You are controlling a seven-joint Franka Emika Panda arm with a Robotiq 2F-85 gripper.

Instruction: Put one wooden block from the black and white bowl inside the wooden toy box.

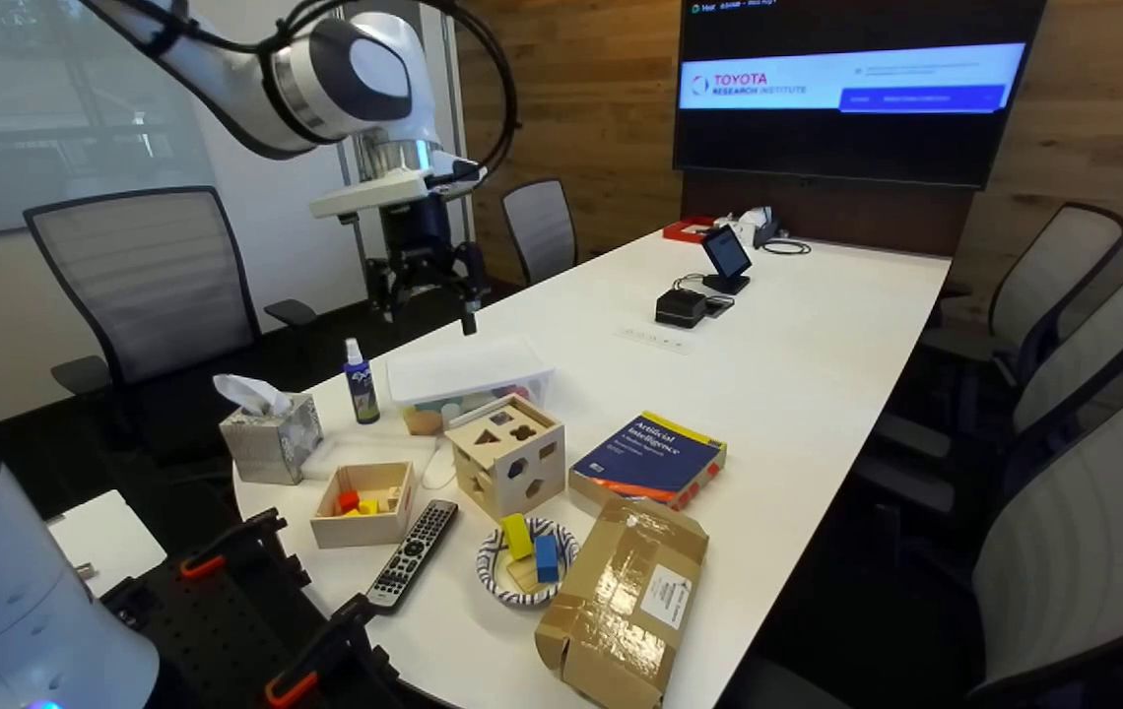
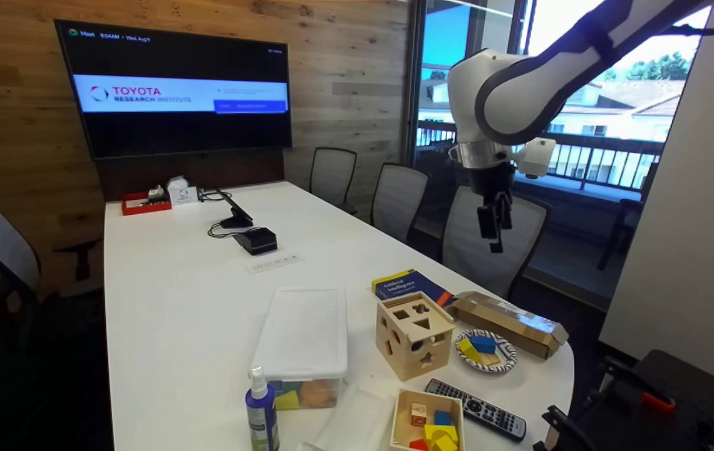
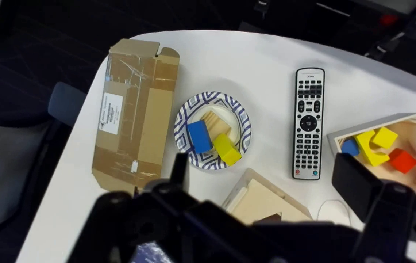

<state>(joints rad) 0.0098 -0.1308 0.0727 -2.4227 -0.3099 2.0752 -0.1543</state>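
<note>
The bowl [image 1: 490, 581], white with dark zigzag marks, shows in both exterior views [image 2: 511, 358] and in the wrist view [image 3: 243, 118]. It holds a blue block [image 3: 200, 137], a yellow block [image 3: 227, 149] and plain wooden pieces [image 3: 216, 125]. The wooden toy box [image 1: 476, 463] is a light cube with shaped holes, beside the bowl; it also shows in an exterior view [image 2: 404, 351]. In the wrist view its top [image 3: 262, 197] is partly hidden by my gripper [image 3: 261, 160]. My gripper is open and empty, high above the table in both exterior views [image 1: 429, 317] [image 2: 495, 233].
A cardboard packet [image 3: 135, 120] lies close beside the bowl. A remote [image 3: 308, 124] lies between the bowl and a wooden tray [image 1: 360, 533] of blocks. A blue book [image 1: 645, 453], a lidded plastic bin [image 2: 304, 332], a spray bottle [image 1: 361, 389] and a tissue box [image 1: 271, 443] stand nearby.
</note>
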